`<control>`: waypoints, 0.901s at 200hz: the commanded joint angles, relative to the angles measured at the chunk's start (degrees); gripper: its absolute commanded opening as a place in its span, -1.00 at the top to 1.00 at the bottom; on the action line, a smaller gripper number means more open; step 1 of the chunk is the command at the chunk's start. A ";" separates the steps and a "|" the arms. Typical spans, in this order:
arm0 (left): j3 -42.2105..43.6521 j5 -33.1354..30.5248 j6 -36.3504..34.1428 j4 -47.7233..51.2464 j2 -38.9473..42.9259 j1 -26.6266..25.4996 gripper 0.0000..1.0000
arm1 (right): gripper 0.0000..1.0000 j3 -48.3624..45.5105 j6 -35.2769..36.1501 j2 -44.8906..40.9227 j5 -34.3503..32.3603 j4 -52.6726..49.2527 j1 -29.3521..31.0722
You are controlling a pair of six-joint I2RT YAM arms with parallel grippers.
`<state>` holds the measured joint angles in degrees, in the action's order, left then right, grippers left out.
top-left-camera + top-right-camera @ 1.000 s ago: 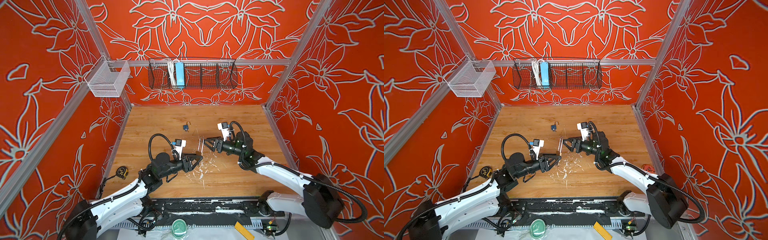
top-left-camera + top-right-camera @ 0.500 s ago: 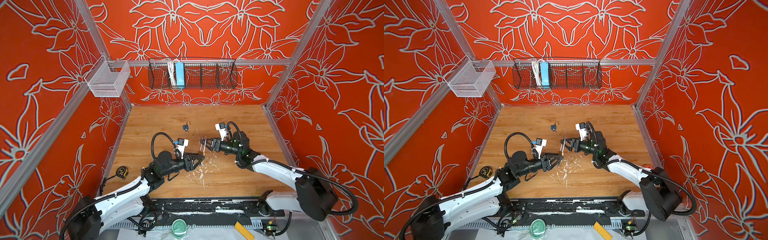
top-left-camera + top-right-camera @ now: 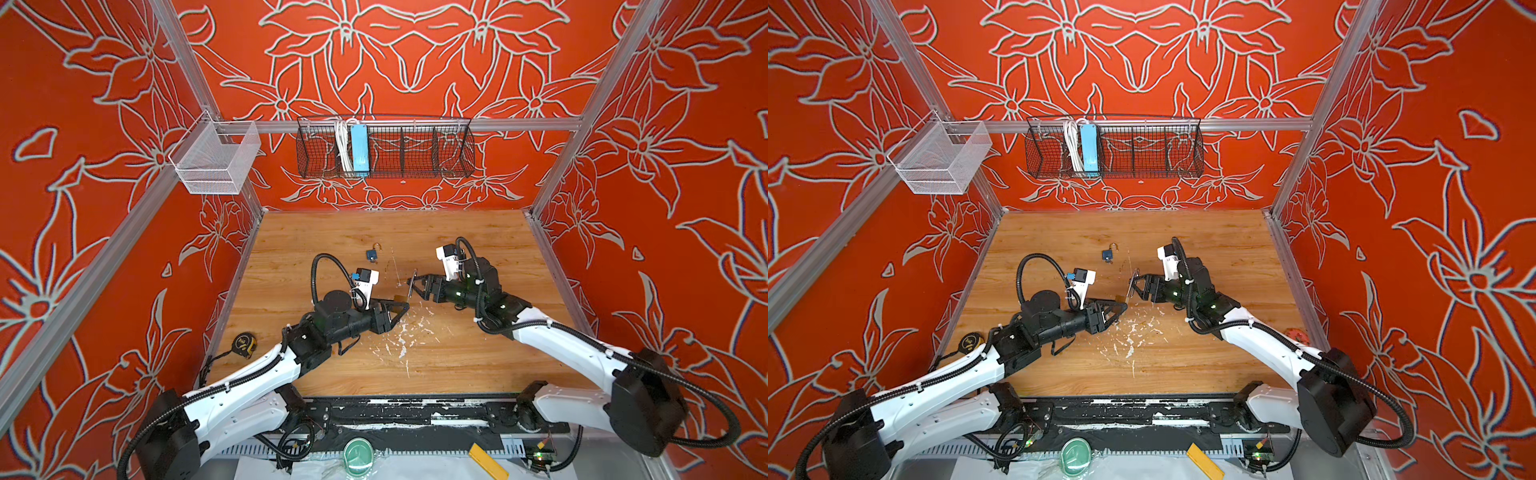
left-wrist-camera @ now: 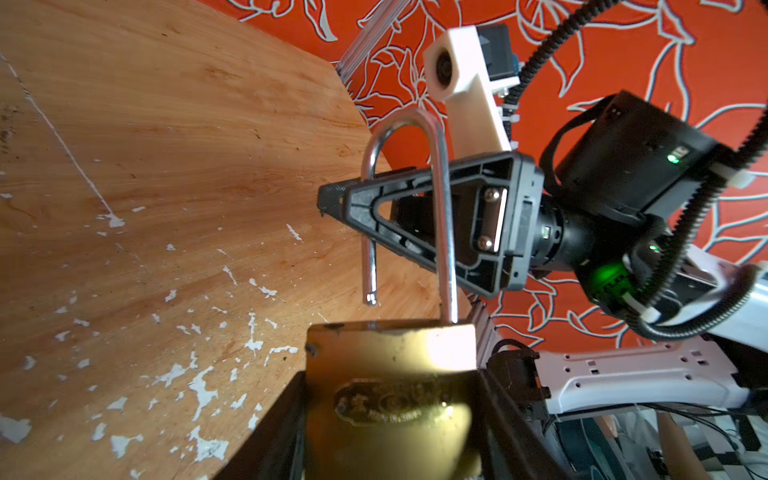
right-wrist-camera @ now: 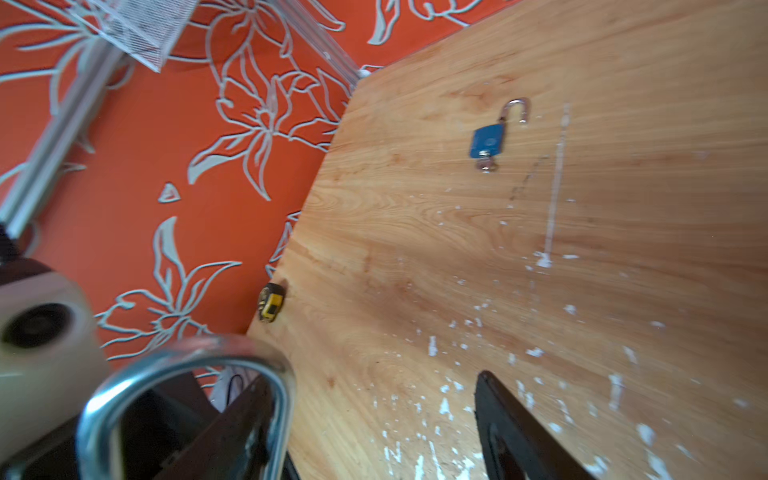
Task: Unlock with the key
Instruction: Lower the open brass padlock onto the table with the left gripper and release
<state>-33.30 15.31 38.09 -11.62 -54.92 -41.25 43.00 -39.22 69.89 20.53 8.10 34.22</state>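
Observation:
My left gripper point(image 3: 401, 307) point(image 3: 1119, 309) is shut on a brass padlock point(image 4: 390, 374) and holds it above the table. Its steel shackle point(image 4: 442, 216) stands open, the short leg clear of the body. My right gripper point(image 3: 417, 286) point(image 5: 374, 432) is open at the shackle point(image 5: 187, 370). One of its fingers point(image 5: 237, 432) lies inside the loop and the other stands apart. No key shows at the brass padlock. A small blue padlock point(image 3: 372, 254) point(image 5: 488, 141) lies further back, shackle open, with a key point(image 5: 486, 165) in its underside.
A tape measure point(image 3: 244, 344) point(image 5: 269, 307) lies at the table's left edge. White paint flecks point(image 3: 399, 340) mark the wood in front of the grippers. A black wire basket point(image 3: 384, 147) and a white mesh basket point(image 3: 216, 160) hang on the walls above.
My right gripper has turned a little and sunk slightly at the shackle. My left gripper has shifted slightly with the padlock in it.

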 commanded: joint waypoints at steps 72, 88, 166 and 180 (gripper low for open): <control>-17.99 -18.46 -11.40 17.08 -11.64 -3.13 1.00 | -0.54 -0.54 5.10 -6.20 -9.78 -14.40 -0.05; -18.81 -19.66 -11.73 16.06 -15.07 -3.13 1.00 | -0.54 -1.08 5.45 -7.37 -10.54 -15.39 -0.04; -40.18 -26.52 -16.93 17.27 -41.97 -2.98 1.00 | -0.58 -8.90 5.38 -28.44 -20.40 -28.68 -0.28; -46.18 -26.00 -15.12 17.75 -48.74 -2.46 1.00 | -0.60 -9.89 5.10 -31.81 -19.83 -30.40 -0.26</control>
<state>-70.02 -8.84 23.09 8.97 -96.09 -44.23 35.18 -33.45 42.74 3.31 -17.58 34.13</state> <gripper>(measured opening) 0.564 0.791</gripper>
